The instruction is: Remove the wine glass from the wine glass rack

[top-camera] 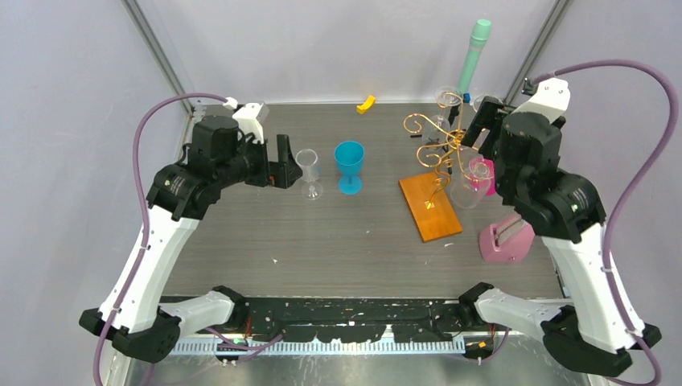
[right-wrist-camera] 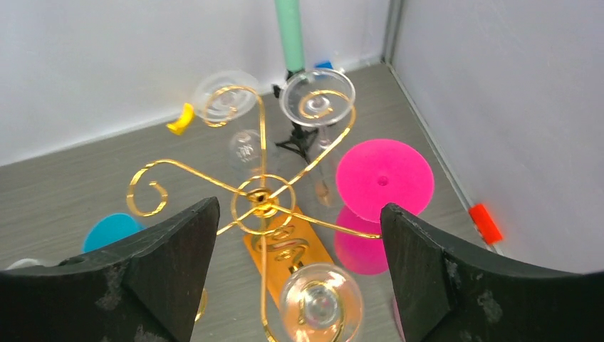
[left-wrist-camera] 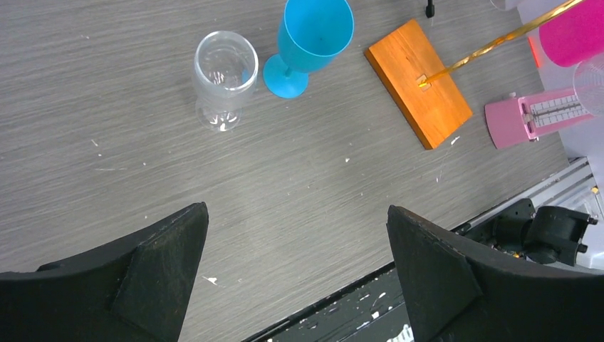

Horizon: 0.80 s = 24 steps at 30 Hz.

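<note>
Our left gripper (left-wrist-camera: 297,212) stands wide open and holds nothing; bare table (left-wrist-camera: 142,178) shows between its fingers. Our right gripper (right-wrist-camera: 298,210) is spread just as wide and is also empty. It hangs over the rack (right-wrist-camera: 262,199), whose gold hub shows between the fingers; we cannot tell whether they touch the wire.

Nearest us on the right lies a pink block (top-camera: 505,240), just beside the rack's wooden base. It carries a strip of fine marks, too small to read. Ahead of the left gripper a clear glass (left-wrist-camera: 225,71) stands upright, with a blue glass (left-wrist-camera: 313,35) just beside it on the rack's side. On the rack, a pink glass (right-wrist-camera: 384,178) hangs foot-up from a curled arm on the right. Three hung clear glasses (right-wrist-camera: 317,96) sit on other arms. Farther back lie a yellow piece (top-camera: 366,104) and a red tab (right-wrist-camera: 486,222) by the right wall. A green tube (top-camera: 474,52) stands in the far corner.

The table is grey wood-grain flecked with white specks, and pale walls (top-camera: 322,48) close it in on three sides.

Our left arm bends at the elbow, its wrist turned inward toward the clear glass. Our right arm reaches up and forward, its wrist tipped down over the rack. A purple cable (top-camera: 643,161) loops from each arm.
</note>
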Each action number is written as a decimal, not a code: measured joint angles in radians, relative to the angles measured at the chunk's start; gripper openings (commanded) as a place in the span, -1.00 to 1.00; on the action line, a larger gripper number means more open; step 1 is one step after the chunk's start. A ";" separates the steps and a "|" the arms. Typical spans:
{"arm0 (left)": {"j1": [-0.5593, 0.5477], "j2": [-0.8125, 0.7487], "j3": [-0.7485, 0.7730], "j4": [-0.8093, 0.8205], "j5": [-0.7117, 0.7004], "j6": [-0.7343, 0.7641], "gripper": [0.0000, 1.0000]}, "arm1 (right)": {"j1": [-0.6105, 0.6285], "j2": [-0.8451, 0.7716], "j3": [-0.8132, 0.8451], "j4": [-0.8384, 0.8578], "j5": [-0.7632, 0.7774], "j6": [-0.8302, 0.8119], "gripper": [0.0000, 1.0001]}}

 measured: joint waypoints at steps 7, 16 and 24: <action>0.000 -0.015 -0.070 0.006 0.016 -0.003 0.99 | -0.323 0.036 -0.025 -0.075 -0.325 0.065 0.77; 0.000 -0.027 -0.143 0.024 0.056 -0.019 0.99 | -0.440 -0.125 -0.183 -0.068 -0.543 0.190 0.78; 0.000 -0.025 -0.153 0.032 0.076 -0.020 0.99 | -0.491 -0.135 -0.200 -0.044 -0.609 0.219 0.78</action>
